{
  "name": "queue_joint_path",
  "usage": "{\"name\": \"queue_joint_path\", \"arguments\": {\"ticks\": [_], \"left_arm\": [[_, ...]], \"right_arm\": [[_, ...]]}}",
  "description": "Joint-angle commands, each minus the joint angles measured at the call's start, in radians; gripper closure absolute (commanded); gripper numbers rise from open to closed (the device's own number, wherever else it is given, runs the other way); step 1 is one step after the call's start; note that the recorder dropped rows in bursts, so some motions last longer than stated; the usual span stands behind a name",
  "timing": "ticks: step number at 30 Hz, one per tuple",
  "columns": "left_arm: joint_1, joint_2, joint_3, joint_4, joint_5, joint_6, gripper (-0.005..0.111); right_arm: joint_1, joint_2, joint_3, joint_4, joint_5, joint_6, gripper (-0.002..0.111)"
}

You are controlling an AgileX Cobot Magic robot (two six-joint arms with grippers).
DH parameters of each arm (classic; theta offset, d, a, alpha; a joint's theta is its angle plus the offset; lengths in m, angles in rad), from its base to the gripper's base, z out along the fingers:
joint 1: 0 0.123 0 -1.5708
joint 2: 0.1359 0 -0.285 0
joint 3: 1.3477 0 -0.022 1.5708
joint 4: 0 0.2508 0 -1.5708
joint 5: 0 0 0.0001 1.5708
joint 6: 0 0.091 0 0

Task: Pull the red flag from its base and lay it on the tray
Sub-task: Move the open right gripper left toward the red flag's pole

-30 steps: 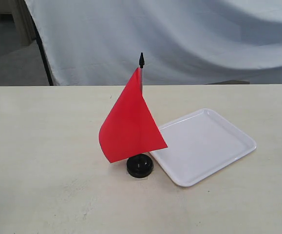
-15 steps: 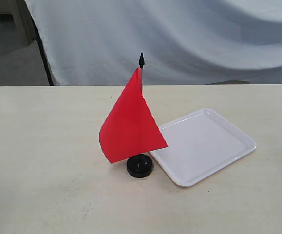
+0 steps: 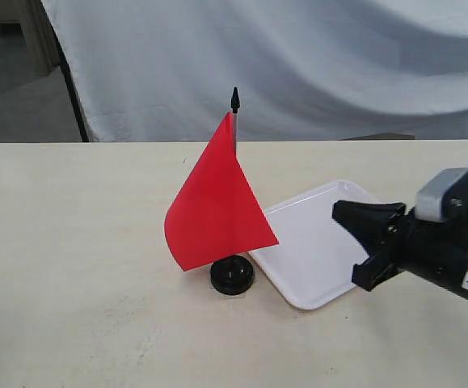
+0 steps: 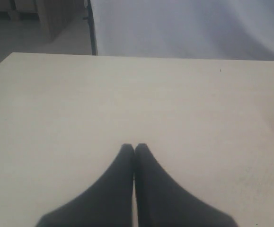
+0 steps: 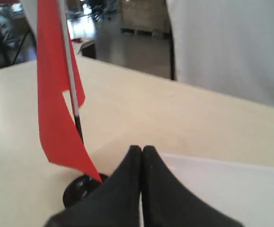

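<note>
— Home, shop, or what?
— A robot test lab set up in a warehouse-like hall, I'd say. There's 1 bare pale table (image 3: pixel 56 283), a white sheet (image 3: pixel 298 65) hung behind it as a backdrop, and a robot arm (image 3: pixel 448 250) above the tabletop.
— And the hall?
— Grey concrete floor (image 3: pixel 15 105) beyond the sheet. The right wrist view shows stacked brown boxes (image 5: pixel 144 16) standing on it, blurred.

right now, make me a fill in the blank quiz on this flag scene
1. The small red cloth flag on its thin pole stands in the round black plastic ___.
2. The flat rectangular plastic tray is coloured ___.
3. The right gripper is ___, not open.
Missing words: base; white; shut.
</note>
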Motion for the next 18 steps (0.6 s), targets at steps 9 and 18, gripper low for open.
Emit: {"name": "queue_joint_path", "arguments": {"ticks": [9, 18], "left_arm": [[-0.01, -0.001, 0.002, 0.0, -0.003, 0.001, 0.107], [-0.01, -0.001, 0.002, 0.0, -0.003, 0.001, 0.107]], "right_arm": [[0.068, 0.374, -0.305, -0.28, -0.015, 0.044, 0.108], [0.073, 0.374, -0.305, -0.26, -0.015, 0.083, 0.004]]}}
